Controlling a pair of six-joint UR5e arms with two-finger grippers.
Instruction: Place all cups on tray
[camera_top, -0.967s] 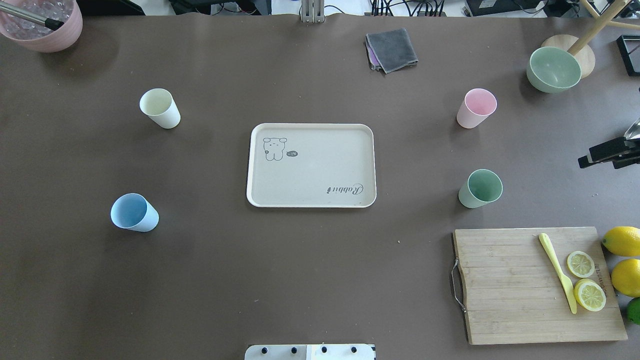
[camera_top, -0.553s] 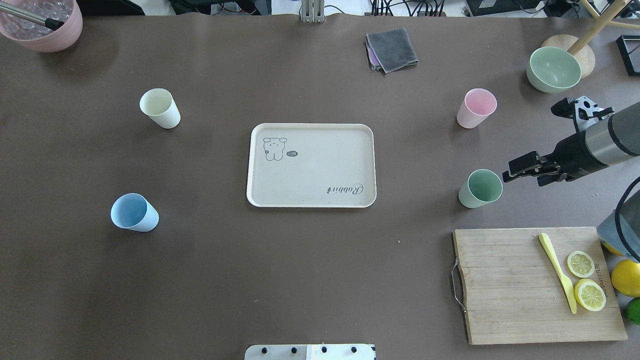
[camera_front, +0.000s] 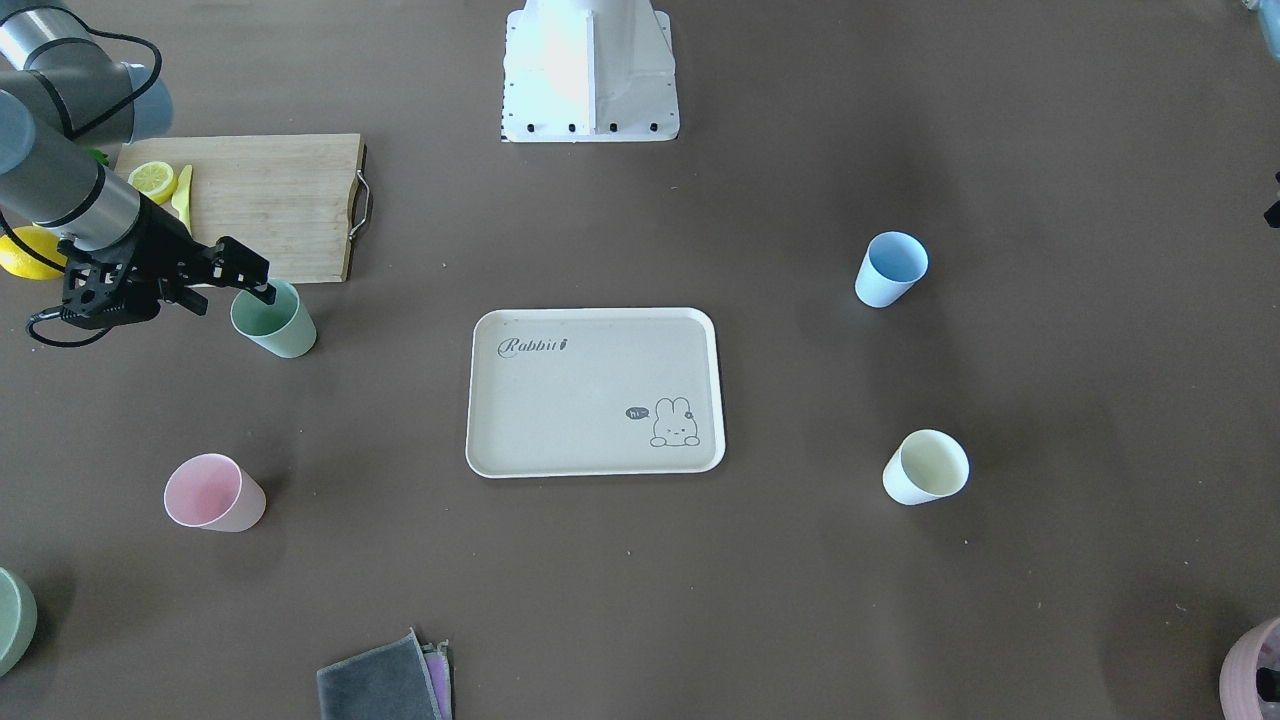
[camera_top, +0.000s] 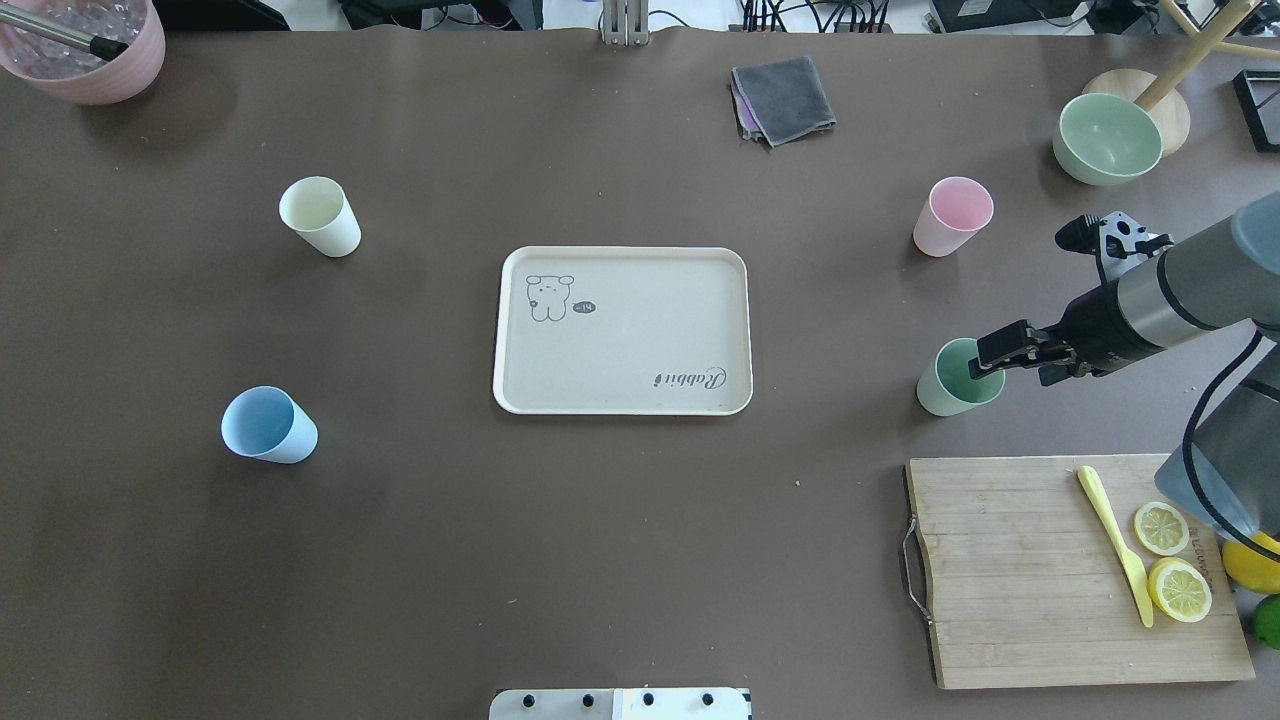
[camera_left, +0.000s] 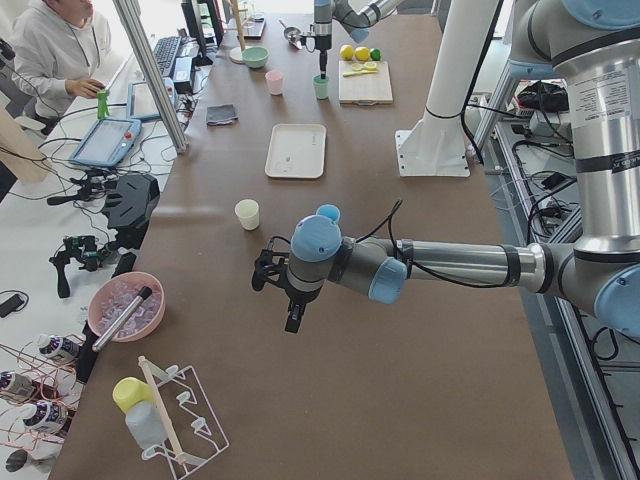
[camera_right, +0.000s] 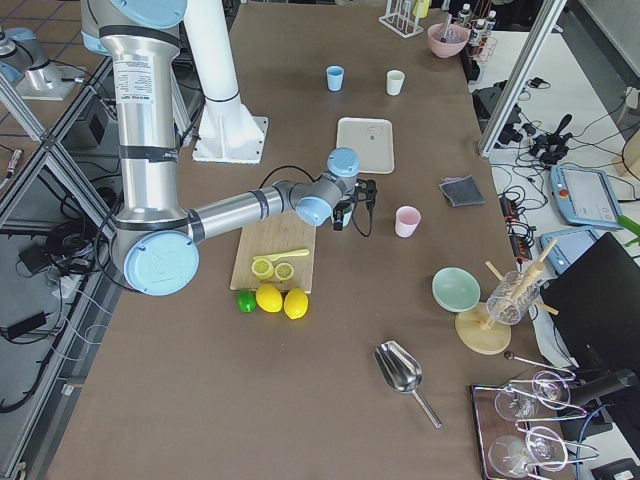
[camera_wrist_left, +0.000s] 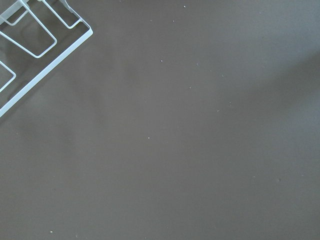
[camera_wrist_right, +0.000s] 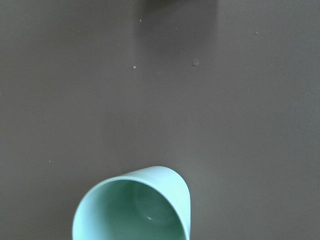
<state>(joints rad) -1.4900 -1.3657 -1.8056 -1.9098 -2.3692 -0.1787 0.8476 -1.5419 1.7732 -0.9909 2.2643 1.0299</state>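
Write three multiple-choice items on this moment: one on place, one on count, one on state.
1. The right gripper is above: A the green bowl; B the green cup; C the cutting board.
2. Cups standing on the bare table: A two; B three; C four.
3. The tray is: A empty; B holding one cup; C holding two cups.
1 B: it overlaps that cup's rim in the overhead view. 2 C: cream cup, blue cup, pink cup and the green one. 3 A: nothing lies on it.
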